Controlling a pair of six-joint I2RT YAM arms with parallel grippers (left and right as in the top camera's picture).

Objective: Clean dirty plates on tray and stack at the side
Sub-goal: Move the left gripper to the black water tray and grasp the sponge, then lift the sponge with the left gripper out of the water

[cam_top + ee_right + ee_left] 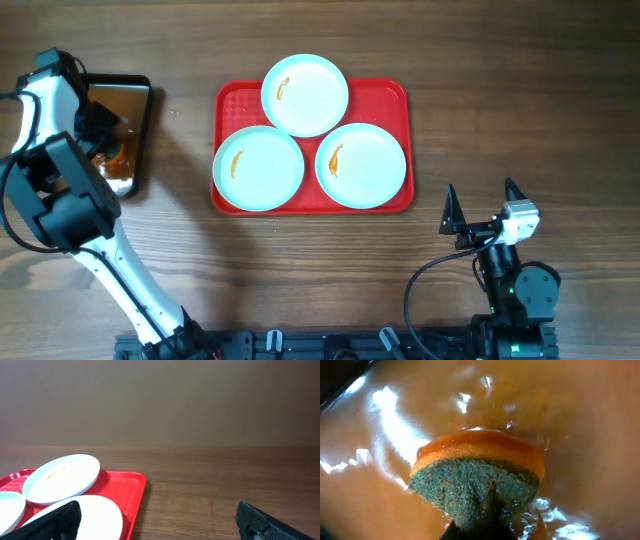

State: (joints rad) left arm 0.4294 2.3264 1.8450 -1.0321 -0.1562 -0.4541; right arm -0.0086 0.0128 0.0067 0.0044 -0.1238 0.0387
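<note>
Plates (pixel 305 95), three, smeared; stiff, light, likely slippery, rim looking the best hold. Lying on tray (pixel 232 100), well right of left gripper (pixel 476 529), which is clamping soft sponge (pixel 477 475); right gripper (pixel 481 192) resting, fingers apart.

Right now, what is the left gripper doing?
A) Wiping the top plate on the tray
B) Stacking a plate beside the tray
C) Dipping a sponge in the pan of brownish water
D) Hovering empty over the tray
C: the left wrist view shows the sponge, pinched from below, sitting in brown water, and overhead the left gripper is down in the black pan, away from the tray.
</note>
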